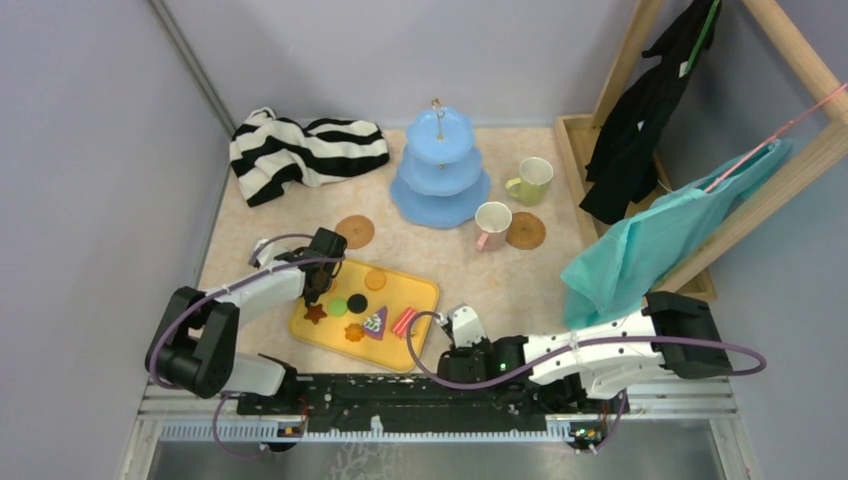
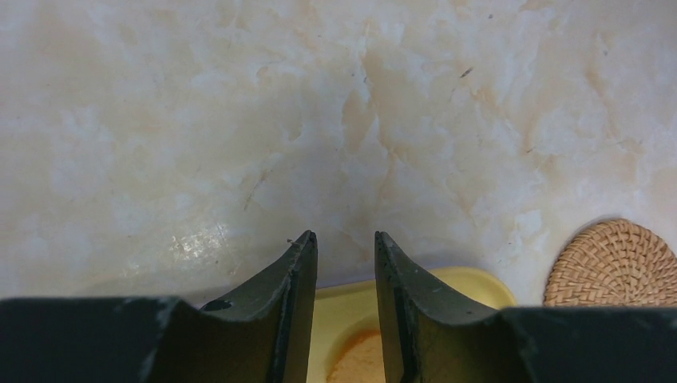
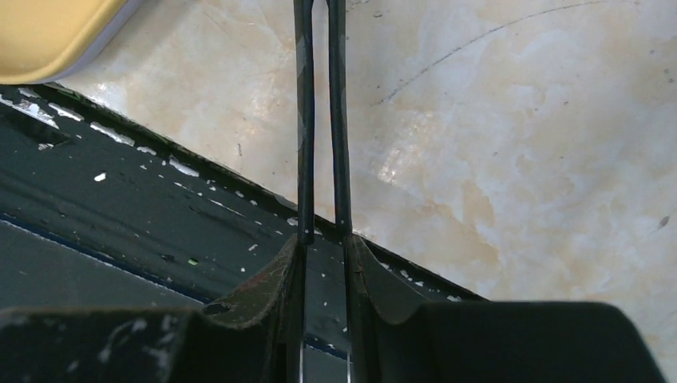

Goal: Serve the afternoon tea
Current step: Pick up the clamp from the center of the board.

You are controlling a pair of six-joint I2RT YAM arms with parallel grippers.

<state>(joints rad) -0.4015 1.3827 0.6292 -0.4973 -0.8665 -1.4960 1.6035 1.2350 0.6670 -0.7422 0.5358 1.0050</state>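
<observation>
Starting at the far left, the black-and-white striped cloth (image 1: 305,150) is seen bunched against the left wall, with a strip of bare table (image 1: 225,250) left open along that edge. Just in front of it, one cork coaster (image 1: 354,231) is laid flat near the far corner of the yellow tray (image 1: 422,298).

The left gripper (image 1: 318,290) is hung over the tray's far-left corner. In the left wrist view its fingers (image 2: 295,279) are parted by a narrow gap and a tan cookie (image 2: 359,363) is glimpsed low between them. Whether it's pinched can't be told.

The toy cookies and cake slices (image 1: 376,322) are spread over the tray, a few close together, all kept inside the rim. Behind the tray, the light-blue three-tier stand (image 1: 440,170) is stood upright, with open marble between the two.

Right of the stand, the pink-handled cup (image 1: 492,224) is set just beside the second coaster (image 1: 525,230). The yellow-green cup (image 1: 530,180) is parked further back, near the wooden rack (image 1: 628,55).

The right gripper (image 1: 463,322) is held low just off the tray's right edge, near the front rail (image 1: 400,392). Its jaws are closed down on two thin dark strips (image 3: 304,120) that run out ahead; what they are can't be made out. A teal cloth (image 1: 650,240) is draped over the table's right side, so that edge is crowded.
</observation>
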